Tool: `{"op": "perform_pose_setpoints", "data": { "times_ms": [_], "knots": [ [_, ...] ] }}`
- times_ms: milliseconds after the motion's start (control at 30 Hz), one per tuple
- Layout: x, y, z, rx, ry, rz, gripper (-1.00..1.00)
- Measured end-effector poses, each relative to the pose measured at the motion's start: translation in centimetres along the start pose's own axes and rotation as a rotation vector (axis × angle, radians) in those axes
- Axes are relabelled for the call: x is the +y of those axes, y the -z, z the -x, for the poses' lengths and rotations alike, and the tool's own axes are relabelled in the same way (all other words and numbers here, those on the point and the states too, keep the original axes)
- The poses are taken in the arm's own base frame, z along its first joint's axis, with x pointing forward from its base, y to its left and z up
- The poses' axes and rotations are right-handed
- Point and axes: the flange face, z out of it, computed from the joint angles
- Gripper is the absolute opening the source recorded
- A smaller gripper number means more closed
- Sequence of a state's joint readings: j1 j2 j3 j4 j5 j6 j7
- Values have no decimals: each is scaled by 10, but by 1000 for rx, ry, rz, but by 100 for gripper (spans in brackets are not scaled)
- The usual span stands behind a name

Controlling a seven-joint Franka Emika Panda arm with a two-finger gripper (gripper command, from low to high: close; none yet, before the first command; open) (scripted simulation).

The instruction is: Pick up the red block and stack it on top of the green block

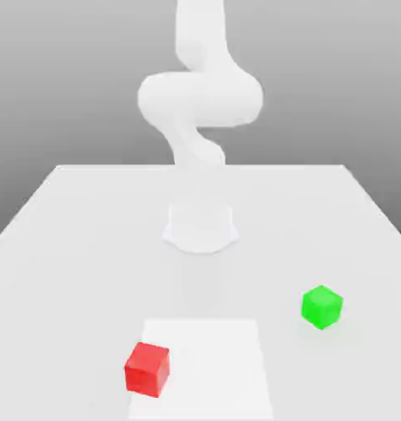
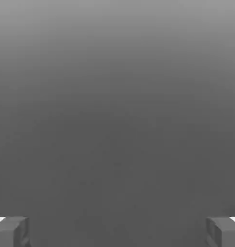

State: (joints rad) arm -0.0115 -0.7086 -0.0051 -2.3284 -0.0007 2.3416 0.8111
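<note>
We see red block [image 1: 147, 369] on table [image 1: 72, 238], at edge of lighter square patch [image 1: 212, 362]; green block [image 1: 322, 307] well apart from it, toward exterior view's right. Neither block near gripper [image 2: 117, 231]. Fingertips [image 2: 11, 230] spread wide in hand view, nothing between them: hand released, empty. Step in hand, we judge: reach for red block. We advise: bring hand directly above block, square fingers to its flat faces, descend straight, close on centre so later stacking sits true.
</note>
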Motion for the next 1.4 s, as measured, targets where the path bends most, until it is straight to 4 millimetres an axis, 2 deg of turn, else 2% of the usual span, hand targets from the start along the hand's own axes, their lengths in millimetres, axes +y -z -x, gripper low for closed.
{"op": "perform_pose_setpoints", "data": {
  "times_ms": [200,433,600,733,800,933,967,1200,1367,1400],
  "knots": [
    [34,-129,6,-115,-62,154,0],
    [103,-255,39,-244,-137,330,0],
    [168,-327,76,-332,-194,457,0],
    [223,-371,115,-404,-238,559,0],
    [240,-389,130,-419,-244,579,0],
    [265,-425,153,-424,-246,586,0],
    [268,-429,156,-424,-247,586,-100],
    [268,-428,156,-424,-247,586,-100],
    [243,-389,132,-424,-246,586,-100],
    [232,-382,137,-436,-222,576,-100]
  ]
}}
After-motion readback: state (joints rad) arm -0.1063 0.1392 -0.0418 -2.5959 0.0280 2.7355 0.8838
